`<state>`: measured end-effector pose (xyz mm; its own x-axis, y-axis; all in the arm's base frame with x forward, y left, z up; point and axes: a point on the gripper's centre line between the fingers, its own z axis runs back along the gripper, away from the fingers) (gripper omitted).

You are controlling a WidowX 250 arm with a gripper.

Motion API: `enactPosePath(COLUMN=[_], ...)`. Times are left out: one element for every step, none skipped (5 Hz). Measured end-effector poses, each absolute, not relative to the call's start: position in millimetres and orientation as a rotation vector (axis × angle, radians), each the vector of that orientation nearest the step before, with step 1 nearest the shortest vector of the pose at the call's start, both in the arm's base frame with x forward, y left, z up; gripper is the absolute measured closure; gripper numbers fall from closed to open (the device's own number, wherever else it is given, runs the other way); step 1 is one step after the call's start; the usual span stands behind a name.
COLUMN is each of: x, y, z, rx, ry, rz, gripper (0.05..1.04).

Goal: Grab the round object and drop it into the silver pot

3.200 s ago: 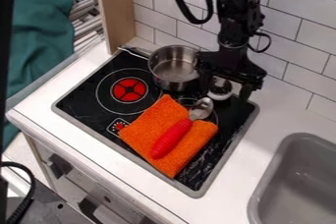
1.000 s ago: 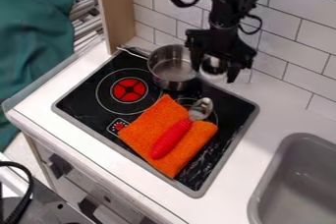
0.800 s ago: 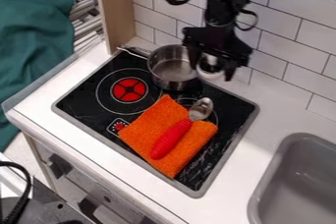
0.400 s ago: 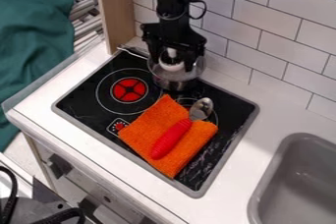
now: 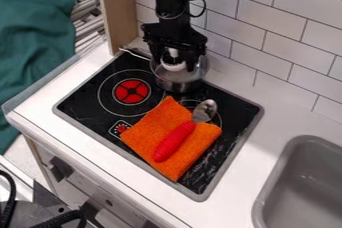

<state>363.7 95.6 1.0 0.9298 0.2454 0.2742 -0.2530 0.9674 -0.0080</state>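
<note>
"In the camera view, where's the black two-finger gripper (image 5: 175,65)?"

"Above the silver metal pot (image 5: 178,87), pointing down."

"And its fingers?"

"Spread well apart, about as wide as the white round object (image 5: 173,67) between them — they have hold of it."

"So the round object is over the pot?"

"Yes, over its mouth. I can't tell whether it touches the pot."

"What's around it?"

"The pot sits on the black stovetop (image 5: 87,99), beside a red burner mark (image 5: 131,92). Near it lies an orange cloth (image 5: 143,132), with a red-handled metal spoon (image 5: 175,142) on top — its bowl reaching past the cloth's edge. A grey sink (image 5: 300,187) is set in the counter (image 5: 267,137)."
</note>
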Motion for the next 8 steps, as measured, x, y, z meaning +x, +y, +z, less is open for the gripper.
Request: enactPosePath(x=[365, 359, 349, 328, 307, 293, 286, 283], y=[89, 78, 55, 29, 9, -2, -6, -11], z=[1, 8, 39, 59, 57, 53, 50, 49], rx=[0.027, 0.049, 0.079, 0.071, 0.039, 0.016, 0.003, -0.008], ry=[-0.276, -0.271, -0.305, -0.327, -0.297, -0.280, -0.266, -0.247], rz=[0.241, 0.234, 0.197, 0.150, 0.156, 0.160, 0.154, 0.133], gripper=[0.073, 0.079, 0.080, 0.080, 0.080, 0.080, 0.080, 0.081])
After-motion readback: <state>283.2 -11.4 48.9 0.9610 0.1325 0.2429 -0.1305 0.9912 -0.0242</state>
